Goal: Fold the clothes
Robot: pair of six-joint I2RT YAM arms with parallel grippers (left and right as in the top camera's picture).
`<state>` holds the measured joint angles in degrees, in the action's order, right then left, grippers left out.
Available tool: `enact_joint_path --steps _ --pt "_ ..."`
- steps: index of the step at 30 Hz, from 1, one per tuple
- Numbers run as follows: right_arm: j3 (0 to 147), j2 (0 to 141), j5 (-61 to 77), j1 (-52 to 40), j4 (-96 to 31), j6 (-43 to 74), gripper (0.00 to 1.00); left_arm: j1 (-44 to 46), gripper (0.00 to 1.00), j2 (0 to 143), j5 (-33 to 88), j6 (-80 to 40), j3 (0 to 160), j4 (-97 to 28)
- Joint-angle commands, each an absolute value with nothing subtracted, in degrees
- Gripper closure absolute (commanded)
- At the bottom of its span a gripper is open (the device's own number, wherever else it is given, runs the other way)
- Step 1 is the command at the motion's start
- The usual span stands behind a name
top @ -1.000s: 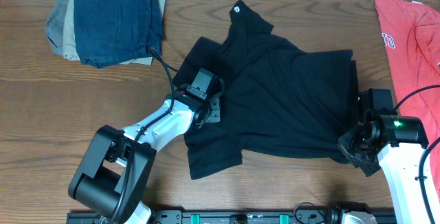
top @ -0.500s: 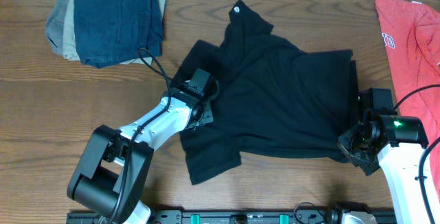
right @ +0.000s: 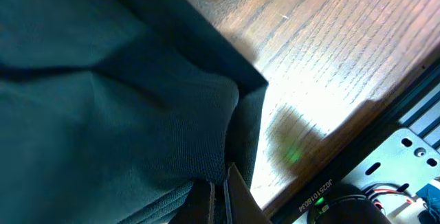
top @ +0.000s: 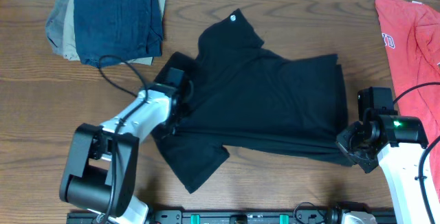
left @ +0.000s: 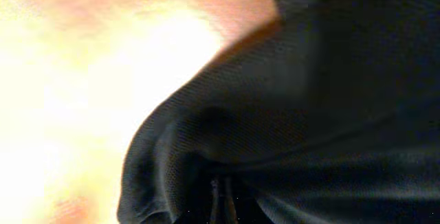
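Note:
The clothes (top: 275, 107), a black T-shirt with a small white round mark (top: 232, 18) near its far edge, lie crumpled across the middle of the table. At the shirt's left side my left gripper (top: 173, 114) is shut on a bunch of its fabric. In the left wrist view the jaws (left: 223, 196) are together, with black cloth (left: 309, 114) wrapped around them. My right gripper (top: 345, 141) is shut on the shirt's right near corner. In the right wrist view, layered fabric (right: 103, 100) is pinched at the closed gripper (right: 220, 189).
A stack of folded dark blue, tan and grey garments (top: 110, 18) sits at the back left. A red T-shirt (top: 412, 38) lies at the right edge. Bare wooden table (top: 69, 93) surrounds the shirt, and a black rail (top: 240, 217) runs along the front edge.
My left gripper has shut on the shirt and moved left with it, dragging the shirt's left side and far flap leftward. The right gripper has held still.

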<state>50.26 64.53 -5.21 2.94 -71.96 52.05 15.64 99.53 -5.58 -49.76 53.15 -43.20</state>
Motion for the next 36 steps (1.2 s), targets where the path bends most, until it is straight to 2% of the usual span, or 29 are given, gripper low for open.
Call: enact_joint_path --steps 1,11,12,14,15,16,17,21,27,32,33,34,36 --pt "50.0 64.0 -7.0 2.2 -71.9 51.5 0.98 12.9 0.94 99.2 -8.6 -51.7 51.5 -45.4" --pt "50.1 64.0 -7.0 2.2 -71.3 45.7 0.99 15.2 0.93 84.6 -8.6 -45.8 51.5 -48.6" --pt "50.2 64.0 -6.6 2.2 -71.3 45.1 0.94 15.7 0.89 81.9 -8.6 -44.6 51.5 -48.6" --pt "50.3 64.0 -4.0 2.2 -70.5 41.3 0.66 16.4 0.78 78.1 -8.6 -43.8 51.5 -48.6" --pt "50.3 64.0 -2.1 2.2 -69.8 38.9 0.29 16.7 0.74 76.3 -8.6 -43.7 51.5 -48.6" --pt "50.3 64.0 0.2 2.2 -69.0 36.4 0.05 16.8 0.69 74.9 -8.6 -43.5 51.5 -48.6" --pt "50.3 64.0 2.1 2.2 -68.4 34.7 0.01 16.9 0.65 73.8 -8.6 -43.5 51.5 -48.6" --pt "50.3 64.0 6.2 2.2 -66.9 33.6 0.01 16.9 0.54 71.5 -8.6 -42.9 51.5 -48.6" --pt "50.3 64.0 6.5 2.2 -60.2 28.3 0.01 16.9 0.52 74.2 -6.4 -39.7 51.5 -47.8" --pt "50.3 65.5 6.5 2.2 -52.9 28.0 0.04 16.9 0.54 78.7 7.2 -34.0 51.5 -48.5" --pt "50.3 66.2 6.5 2.2 -51.4 28.0 0.09 17.0 0.58 79.7 8.7 -33.5 51.5 -48.9" --pt "50.3 67.3 6.5 2.2 -49.3 28.0 0.21 17.3 0.63 81.0 9.1 -33.3 51.5 -49.6" --pt "50.3 69.7 6.7 2.2 -45.7 27.9 0.37 18.2 0.73 82.9 9.0 -33.2 51.5 -50.9"
